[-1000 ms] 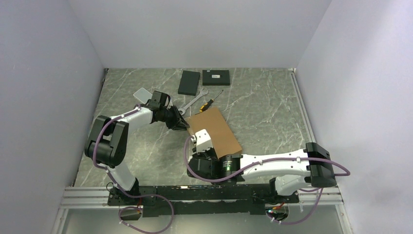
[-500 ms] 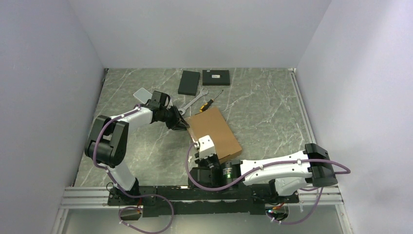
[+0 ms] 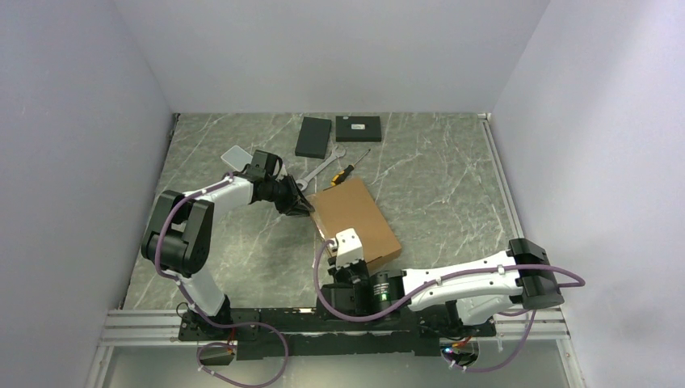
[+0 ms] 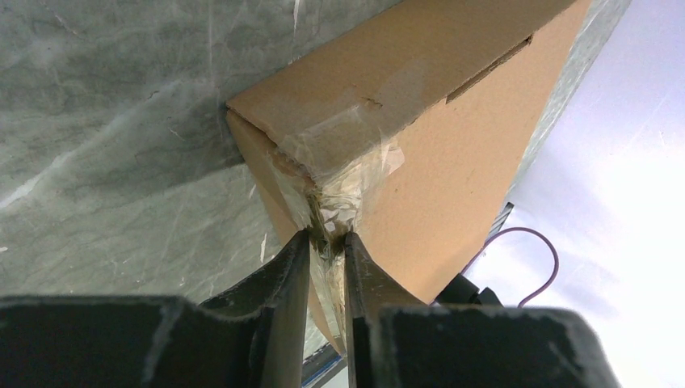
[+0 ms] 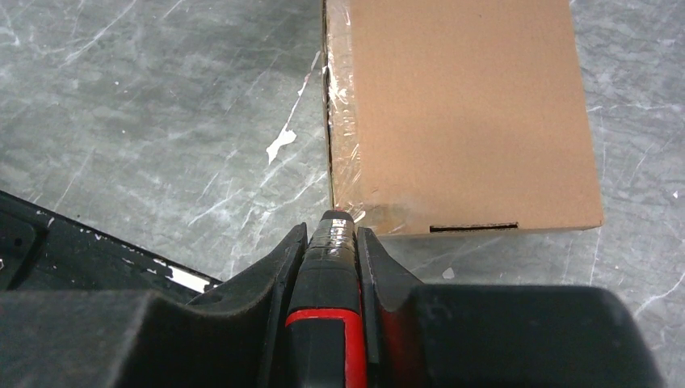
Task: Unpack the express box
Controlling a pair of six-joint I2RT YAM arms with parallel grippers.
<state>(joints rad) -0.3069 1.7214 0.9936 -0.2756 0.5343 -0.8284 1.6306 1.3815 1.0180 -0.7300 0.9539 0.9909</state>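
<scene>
express box (image 3: 355, 217): plain brown corrugated cardboard, flat rectangle, sits mid-worktop (image 3: 436, 178) (grey marbled stone look), with wrinkled clear glossy tape over its corners and side seam. left gripper (image 4: 326, 240) jaws clenched on one taped corner; right gripper (image 5: 332, 233) jaws grasping a red-and-black tool (image 5: 324, 333), shiny tip at the box's near corner, contact unclear. White label on the far black box (image 3: 359, 128) is too small to read.

The flat brown cardboard express box (image 3: 359, 217) lies on the middle of the grey marbled table (image 3: 436, 178). Just behind it lie a yellow-handled screwdriver (image 3: 349, 167) and, to the left of that, a metal wrench (image 3: 321, 170). Farther behind are two flat black boxes (image 3: 314, 137) (image 3: 359, 128), side by side.
</scene>
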